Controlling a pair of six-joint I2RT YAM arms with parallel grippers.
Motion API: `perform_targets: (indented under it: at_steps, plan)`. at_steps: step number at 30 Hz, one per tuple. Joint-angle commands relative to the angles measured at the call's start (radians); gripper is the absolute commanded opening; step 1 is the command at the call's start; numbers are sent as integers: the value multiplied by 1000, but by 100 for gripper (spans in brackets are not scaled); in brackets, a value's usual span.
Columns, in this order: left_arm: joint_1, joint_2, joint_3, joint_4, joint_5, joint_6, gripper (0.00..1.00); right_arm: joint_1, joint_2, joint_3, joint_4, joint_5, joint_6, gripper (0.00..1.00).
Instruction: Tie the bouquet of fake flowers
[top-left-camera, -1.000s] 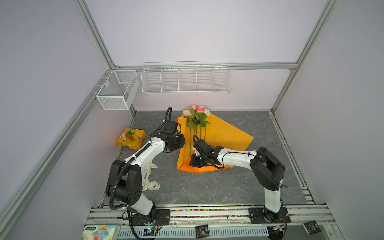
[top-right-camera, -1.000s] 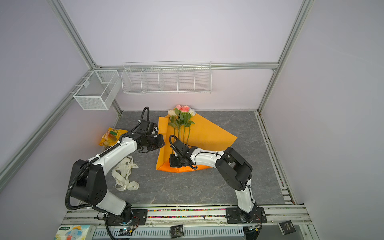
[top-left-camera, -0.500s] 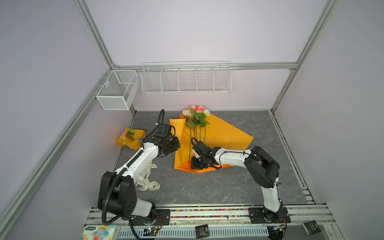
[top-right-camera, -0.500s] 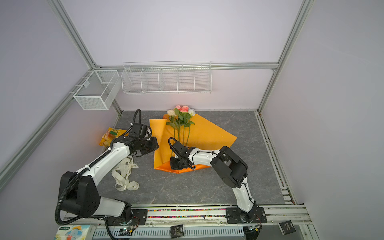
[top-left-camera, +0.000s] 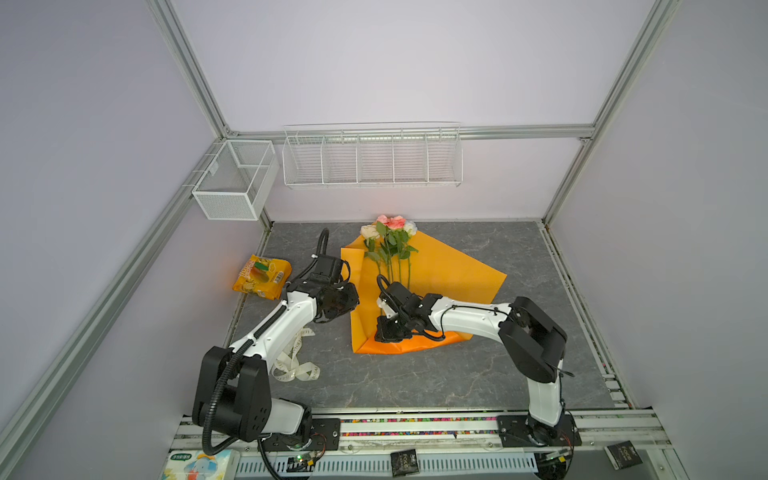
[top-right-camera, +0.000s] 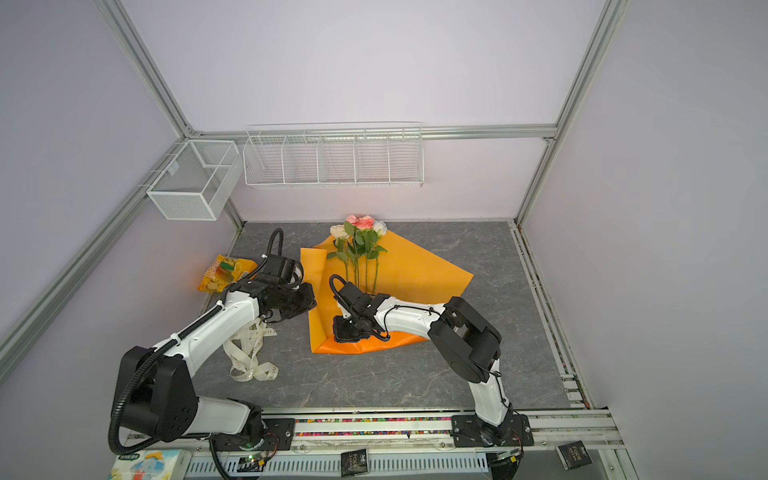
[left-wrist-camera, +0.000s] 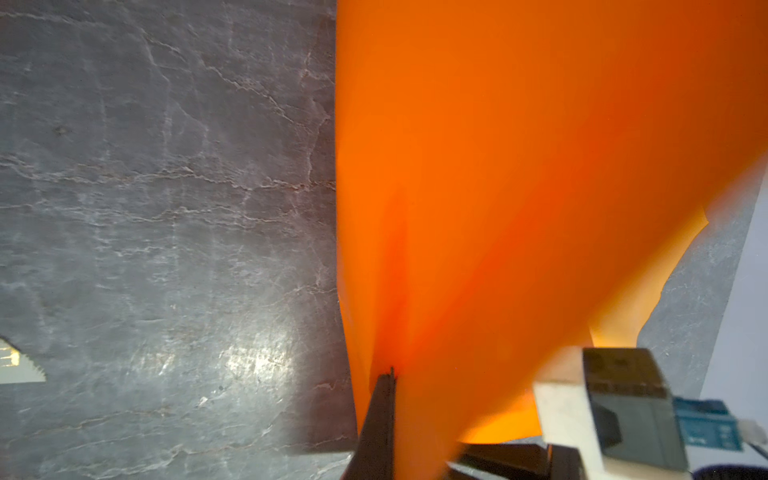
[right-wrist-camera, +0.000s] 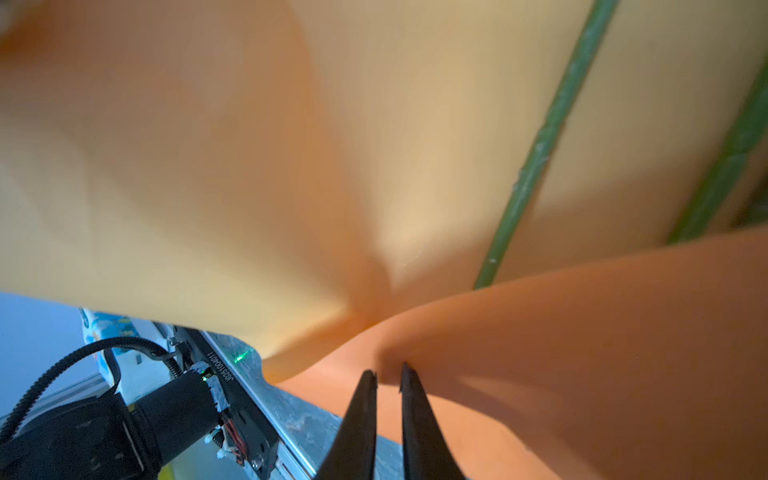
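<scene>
The bouquet of fake flowers (top-left-camera: 388, 232) (top-right-camera: 359, 232) lies on a sheet of orange paper (top-left-camera: 449, 274) (top-right-camera: 415, 270), blooms toward the back wall. My left gripper (top-left-camera: 353, 301) (top-right-camera: 311, 301) is shut on the paper's left edge and holds that flap raised; in the left wrist view the paper (left-wrist-camera: 498, 166) drapes from the left gripper (left-wrist-camera: 390, 374). My right gripper (top-left-camera: 384, 332) (top-right-camera: 343, 332) sits at the paper's folded front corner. In the right wrist view the right gripper (right-wrist-camera: 389, 370) pinches a fold of paper (right-wrist-camera: 582, 332), jaws a narrow gap apart, with green stems (right-wrist-camera: 540, 141) beyond.
A yellow snack bag (top-left-camera: 262, 276) (top-right-camera: 224, 272) lies at the left wall. A cream ribbon (top-left-camera: 295, 365) (top-right-camera: 249, 357) is heaped under the left arm. Wire baskets (top-left-camera: 235, 183) (top-left-camera: 372, 156) hang on the walls. A tissue pack (top-left-camera: 199, 465) sits at the front rail.
My left gripper has drawn back toward the front left with the paper's left edge, and that flap now stands up. The right gripper has shifted slightly left at the front fold.
</scene>
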Motion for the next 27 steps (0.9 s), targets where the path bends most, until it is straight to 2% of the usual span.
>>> perform_targets:
  at_steps: [1,8,12,19,27]
  plan:
    - [3,-19,0,-12,-12,-6,0,6,40,16,-42,-21,21,16]
    - [4,-22,-23,-13,-17,-1,0,43,21,-12,-120,-29,-1,16]
    - [4,-36,-51,3,-6,-10,0,33,64,-28,-120,21,-10,16]
    - [8,-72,-28,-13,33,-30,0,32,103,-58,-119,15,10,15]
    - [10,-39,23,-30,100,-25,0,1,5,-38,-44,-44,11,19]
